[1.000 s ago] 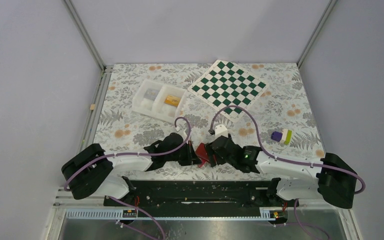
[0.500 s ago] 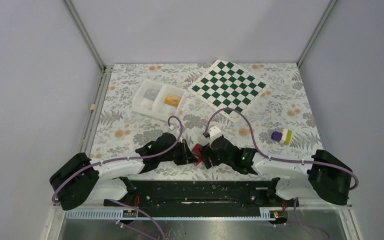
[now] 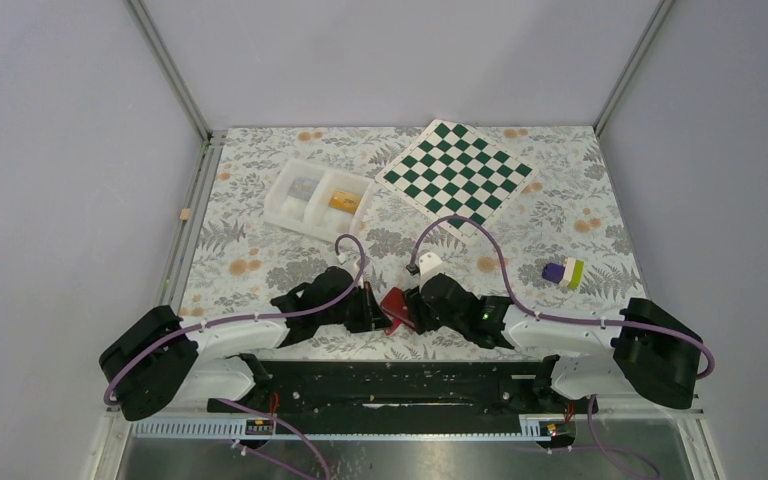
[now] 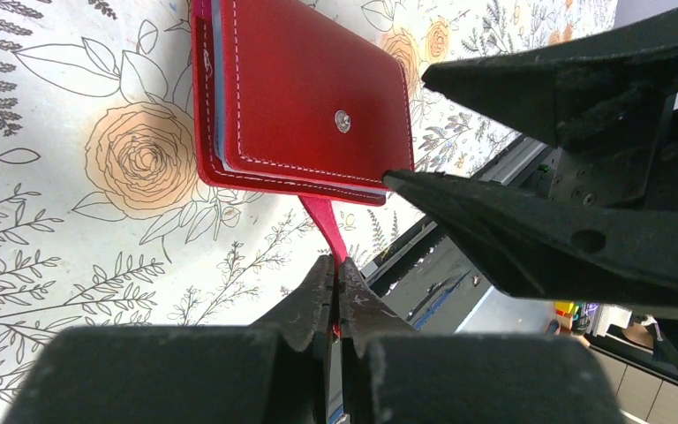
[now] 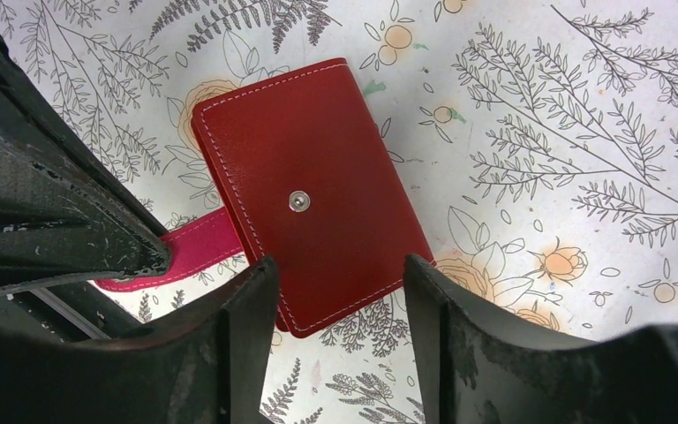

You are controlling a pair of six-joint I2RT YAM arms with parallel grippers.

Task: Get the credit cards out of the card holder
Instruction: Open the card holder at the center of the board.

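Just above the floral tablecloth, the closed card holder is being readied for opening, its tab being pinched by the clamped left gripper, the half-spread right gripper straddling it; next, the cover likely needs peeling back

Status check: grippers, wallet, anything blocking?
Left gripper shut on red tab. Right gripper open, straddling card holder edge. Holder closed, held off table. Nothing blocking.

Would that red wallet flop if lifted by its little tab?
Probably stiff itself: the card holder is held tilted in the air, with stitched layers. Its tab, pinched by the left gripper, looks thin and bendy; unsnapped, it may swing open.
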